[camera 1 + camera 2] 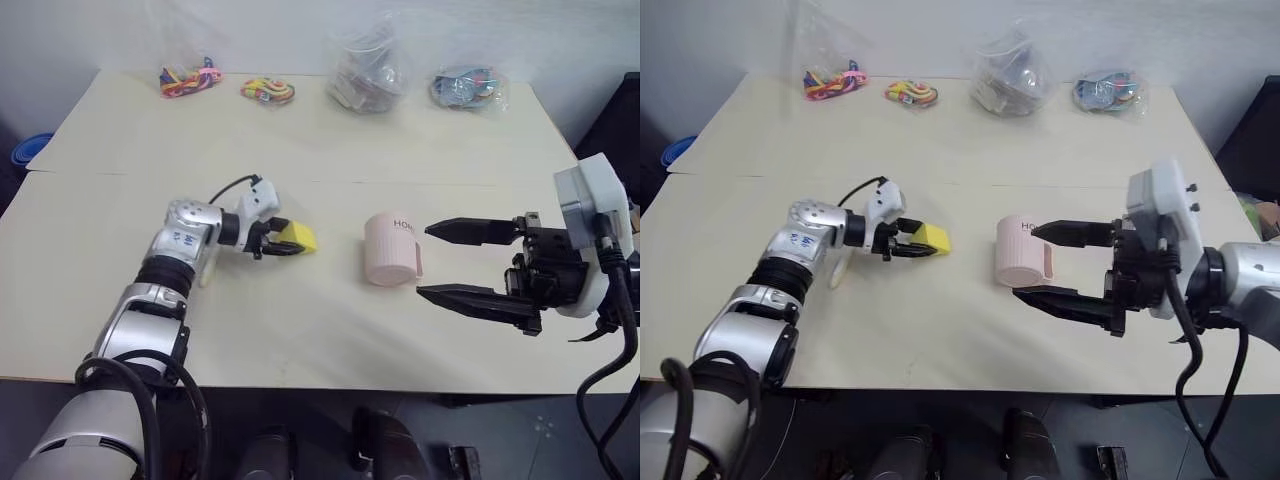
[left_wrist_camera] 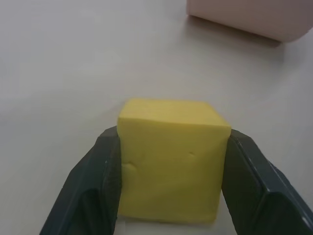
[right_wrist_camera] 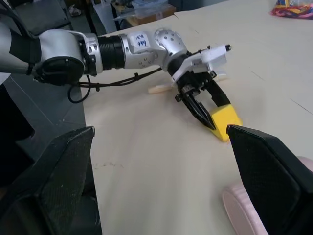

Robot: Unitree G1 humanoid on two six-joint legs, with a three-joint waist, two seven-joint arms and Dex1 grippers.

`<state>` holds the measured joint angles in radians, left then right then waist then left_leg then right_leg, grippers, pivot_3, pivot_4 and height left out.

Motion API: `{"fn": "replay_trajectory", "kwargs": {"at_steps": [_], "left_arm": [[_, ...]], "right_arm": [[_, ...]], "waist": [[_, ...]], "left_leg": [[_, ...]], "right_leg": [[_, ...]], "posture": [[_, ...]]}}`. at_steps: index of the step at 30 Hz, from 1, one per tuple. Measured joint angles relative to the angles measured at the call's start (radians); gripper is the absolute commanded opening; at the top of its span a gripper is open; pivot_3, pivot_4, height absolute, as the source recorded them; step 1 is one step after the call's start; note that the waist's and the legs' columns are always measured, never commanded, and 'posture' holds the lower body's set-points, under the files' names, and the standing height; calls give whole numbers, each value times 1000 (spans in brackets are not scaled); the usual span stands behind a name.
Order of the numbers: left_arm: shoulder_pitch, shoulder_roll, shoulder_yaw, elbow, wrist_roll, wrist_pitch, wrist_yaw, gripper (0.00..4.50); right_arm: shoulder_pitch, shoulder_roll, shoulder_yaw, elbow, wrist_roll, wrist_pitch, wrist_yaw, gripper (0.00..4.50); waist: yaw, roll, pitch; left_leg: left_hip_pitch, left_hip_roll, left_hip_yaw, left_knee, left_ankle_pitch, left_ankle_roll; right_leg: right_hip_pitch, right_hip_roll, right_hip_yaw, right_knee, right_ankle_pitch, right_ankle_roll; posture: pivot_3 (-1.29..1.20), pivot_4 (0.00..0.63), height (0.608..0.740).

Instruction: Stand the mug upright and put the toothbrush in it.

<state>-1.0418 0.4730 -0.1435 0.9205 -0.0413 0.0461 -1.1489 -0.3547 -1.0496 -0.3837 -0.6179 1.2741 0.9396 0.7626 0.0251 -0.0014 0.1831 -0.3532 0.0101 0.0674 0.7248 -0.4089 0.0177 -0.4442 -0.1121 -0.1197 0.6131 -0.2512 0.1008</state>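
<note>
Mug (image 1: 390, 249) lies on its side near the middle of the bench (image 1: 330, 150), a little toward the front edge, lettering up. The right gripper (image 1: 440, 262) reaches in from the right with its jaws spread wide and nothing held, one finger above the mug's end and one below; whether either touches it I cannot tell.

To right the mug well, I would judge that the jaws should straddle the body rather than the thin side handle, close gently because the plastic looks light and likely to skid, then tip it about its base rim and let go only once the base sits flat.

The left gripper (image 1: 277, 238), toward the left half of the bench, has its fingers against both sides of a yellow block (image 1: 298, 236) resting on the bench; a firm clamp is not yet certain. That block is not part of the task.

The toothbrush (image 1: 208, 268) appears as a pale sliver beside the left forearm, mostly hidden. It is slim and flat to the surface, so it probably needs a low pinch at mid-handle.
</note>
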Motion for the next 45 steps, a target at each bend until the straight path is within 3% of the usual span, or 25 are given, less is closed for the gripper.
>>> {"fn": "replay_trajectory", "kwargs": {"at_steps": [5, 11, 18, 25, 31, 35, 38, 41, 45], "left_arm": [[98, 150, 175, -223, -79, 168, 118, 2670], [424, 376, 475, -489, -69, 427, 463, 2670], [675, 389, 694, -542, -68, 588, 707, 2670], [741, 335, 733, -678, -121, 644, 756, 4480], [825, 379, 782, -798, -159, 753, 752, 4480], [835, 443, 882, -868, -193, 840, 741, 4480], [688, 485, 945, -905, -273, 909, 731, 4480], [537, 483, 929, -1034, -449, 986, 657, 4480], [463, 448, 820, -1237, -727, 1103, 525, 4480]], "right_arm": [[-91, 35, 112, 44, -78, -42, 33, 4500], [-166, 87, 238, 120, -172, -88, 141, 4500], [-237, 121, 341, 206, -274, -134, 295, 4500], [-275, 142, 376, 275, -347, -156, 381, 4500], [-266, 150, 375, 294, -384, -159, 388, 4500], [-243, 154, 335, 311, -392, -155, 345, 4500], [-221, 158, 263, 329, -392, -142, 262, 4500], [-209, 169, 235, 349, -405, -104, 153, 4500], [-179, 187, 195, 382, -421, -16, -4, 4500]], "waist": [[-19, 0, 0], [-30, 0, 0], [6, -5, -2], [1, -5, -3], [-19, -5, -3], [-25, -5, -3], [-5, -6, -3], [5, -7, -3], [-4, -7, -3]], "left_leg": [[1, 2, -1, -1, 0, 0], [2, 2, -6, -4, 0, 0], [-1, 3, -6, 1, 0, 0], [-1, 2, -4, 1, 0, 0], [1, 2, -3, -1, -1, -1], [0, 4, -3, -2, -1, -1], [0, 4, -4, 0, -1, -1], [0, 2, -4, 0, 0, -1], [1, 3, -3, -1, 0, -1]], "right_leg": [[0, 1, 0, 0, 0, 0], [-1, -2, 1, -1, 0, 0], [1, -3, -2, -1, 0, 0], [1, -3, -3, 0, 0, 0], [0, -2, -3, -1, 0, -1], [0, -2, -4, -1, -1, -1], [1, -4, -3, 0, 0, -1], [1, -6, -2, 0, 0, 0], [1, -4, -2, 0, 0, 0]], "posture": [[0, 150, 740], [0, 150, 740], [0, 150, 740], [0, 150, 740], [0, 150, 740], [0, 150, 740], [0, 150, 740], [0, 150, 740], [0, 150, 740]]}}
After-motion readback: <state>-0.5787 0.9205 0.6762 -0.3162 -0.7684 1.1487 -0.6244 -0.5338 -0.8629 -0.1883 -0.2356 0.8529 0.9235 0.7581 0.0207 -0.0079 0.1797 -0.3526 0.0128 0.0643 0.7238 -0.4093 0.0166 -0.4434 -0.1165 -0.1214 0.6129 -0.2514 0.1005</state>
